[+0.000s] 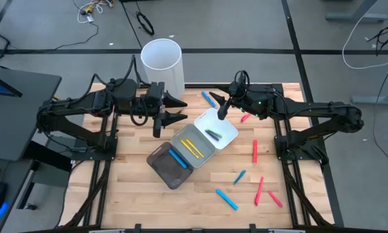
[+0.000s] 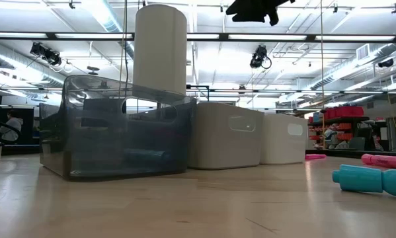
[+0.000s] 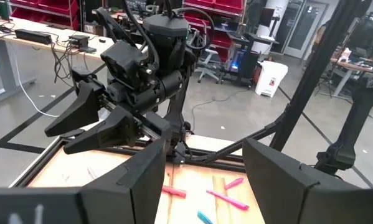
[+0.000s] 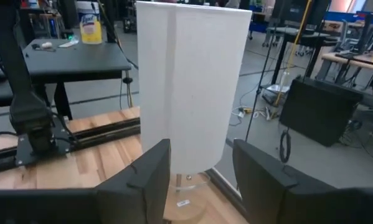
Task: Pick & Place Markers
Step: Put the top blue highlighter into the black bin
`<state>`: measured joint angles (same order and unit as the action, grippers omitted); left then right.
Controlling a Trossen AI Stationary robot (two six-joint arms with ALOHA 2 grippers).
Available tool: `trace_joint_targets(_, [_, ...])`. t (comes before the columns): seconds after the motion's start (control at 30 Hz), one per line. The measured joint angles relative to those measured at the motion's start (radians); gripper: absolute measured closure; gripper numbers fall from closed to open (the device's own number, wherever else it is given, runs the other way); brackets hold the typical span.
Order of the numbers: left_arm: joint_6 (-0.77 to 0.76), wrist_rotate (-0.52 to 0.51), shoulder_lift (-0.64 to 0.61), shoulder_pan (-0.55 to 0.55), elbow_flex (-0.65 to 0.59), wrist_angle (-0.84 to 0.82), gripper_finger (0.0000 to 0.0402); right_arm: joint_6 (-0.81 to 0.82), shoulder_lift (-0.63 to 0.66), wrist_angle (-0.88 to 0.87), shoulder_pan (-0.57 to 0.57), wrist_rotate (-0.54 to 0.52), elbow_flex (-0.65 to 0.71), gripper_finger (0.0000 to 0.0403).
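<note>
Hovering spread and empty above the white tray (image 1: pixel 229 137) at frame centre, the right pincer (image 1: pixel 222 110) has the nearest loose marker, a blue one (image 1: pixel 208 99), just upper-left, lying diagonally; the left pincer (image 1: pixel 174 111), also spread, waits further left

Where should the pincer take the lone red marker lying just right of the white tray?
Grip the red marker mid-barrel from straight above, fingers closing across its thin width. It lies flat on the table, long axis running near-to-far, with bare wood on both sides.

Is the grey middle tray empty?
No, in the high view the grey tray holds two yellow markers lying side by side.
</note>
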<state>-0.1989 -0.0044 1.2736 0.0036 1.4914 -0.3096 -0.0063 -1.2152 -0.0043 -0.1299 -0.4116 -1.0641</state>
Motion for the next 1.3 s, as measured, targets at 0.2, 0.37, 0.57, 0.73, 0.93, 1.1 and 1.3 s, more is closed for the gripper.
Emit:
trace_joint_targets(0.2, [0.0,0.012,0.0,0.0,0.0,-0.001,0.0181,-0.003,0.0,0.011,-0.034,0.001,-0.004,0.0229])
trace_joint_targets(0.37, [0.0,0.012,0.0,0.0,0.0,-0.002,0.0181,0.081,-0.012,-0.213,-0.127,0.019,-0.112,0.0203])
trace_joint_targets(0.57, [0.0,0.013,0.0,0.0,0.0,-0.002,0.0181,0.153,-0.153,-0.561,-0.241,0.093,-0.346,0.015])
trace_joint_targets(0.73, [0.008,0.013,-0.012,0.0,0.0,0.005,0.0181,0.227,-0.287,-0.749,-0.338,0.219,-0.513,0.0133])
trace_joint_targets(0.93, [0.011,0.009,-0.027,0.026,0.001,-0.008,0.0181,0.186,-0.412,-0.861,-0.396,0.247,-0.674,0.0144])
trace_joint_targets(1.1, [0.001,0.009,-0.027,0.035,0.001,-0.018,0.0181,0.181,-0.512,-0.981,-0.439,0.246,-0.808,0.0169])
trace_joint_targets(1.3, [0.002,0.009,-0.027,0.035,0.001,-0.018,0.0181,0.187,-0.631,-1.134,-0.488,0.256,-0.946,0.0195])
